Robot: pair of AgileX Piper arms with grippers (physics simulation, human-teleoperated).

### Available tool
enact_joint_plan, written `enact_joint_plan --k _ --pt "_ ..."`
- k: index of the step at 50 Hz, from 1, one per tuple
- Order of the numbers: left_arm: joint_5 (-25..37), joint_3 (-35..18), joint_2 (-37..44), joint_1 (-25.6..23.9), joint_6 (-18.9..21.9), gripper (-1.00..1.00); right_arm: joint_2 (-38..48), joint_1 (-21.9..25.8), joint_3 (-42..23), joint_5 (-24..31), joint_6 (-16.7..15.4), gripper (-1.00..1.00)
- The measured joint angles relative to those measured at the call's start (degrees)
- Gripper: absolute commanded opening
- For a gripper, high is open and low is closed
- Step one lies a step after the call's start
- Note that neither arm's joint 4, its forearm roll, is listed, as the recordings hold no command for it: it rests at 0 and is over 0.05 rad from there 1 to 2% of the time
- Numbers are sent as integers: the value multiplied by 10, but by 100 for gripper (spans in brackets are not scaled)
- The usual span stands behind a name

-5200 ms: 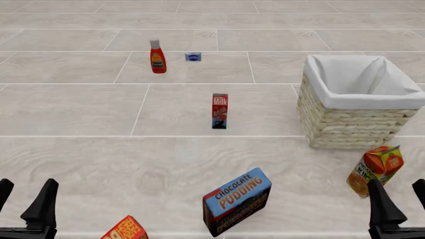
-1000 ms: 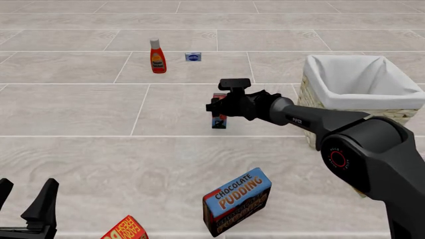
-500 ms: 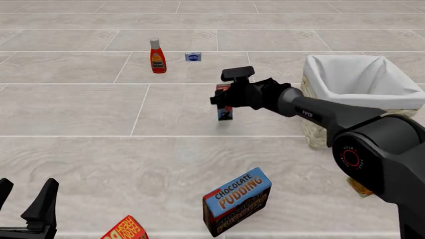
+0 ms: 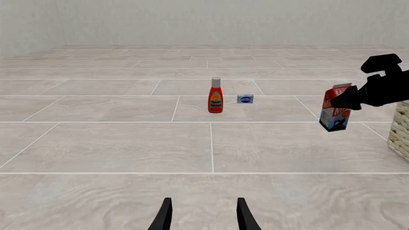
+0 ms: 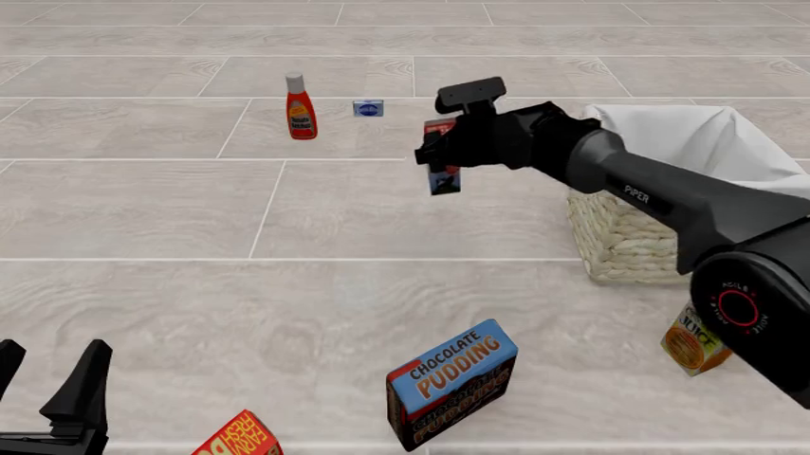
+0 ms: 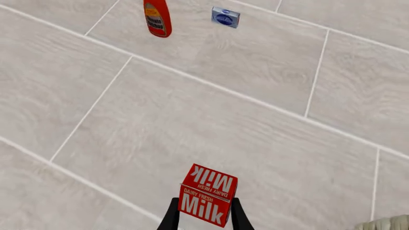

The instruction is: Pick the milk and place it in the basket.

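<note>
Front view: right gripper (image 5: 437, 156) squeezes the milk (image 5: 443, 176) above bare floor; ketchup bottle (image 5: 300, 107) sits away, basket (image 5: 633, 237) close beside. Left gripper (image 5: 57, 403) gapes.

A ketchup bottle (image 5: 300, 107) stands far left, a small blue box (image 5: 368, 107) just right of it. Near, a chocolate pudding box (image 5: 452, 381) leans. The orange juice carton (image 5: 691, 343) is mostly hidden, possibly upright.
</note>
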Motion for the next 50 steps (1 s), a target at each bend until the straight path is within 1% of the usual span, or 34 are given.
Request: enact_joint_plan --k 11,20,32,50 --pt "0 0 0 0 0 100 -67 -18 31 10 -18 -100" --pt "0 0 0 0 0 100 -128 -42 66 12 -29 -100" --pt "0 0 0 0 0 100 -194 -78 109 11 -34 -100" --pt "0 0 0 0 0 100 -260 -142 154 13 -39 -100"
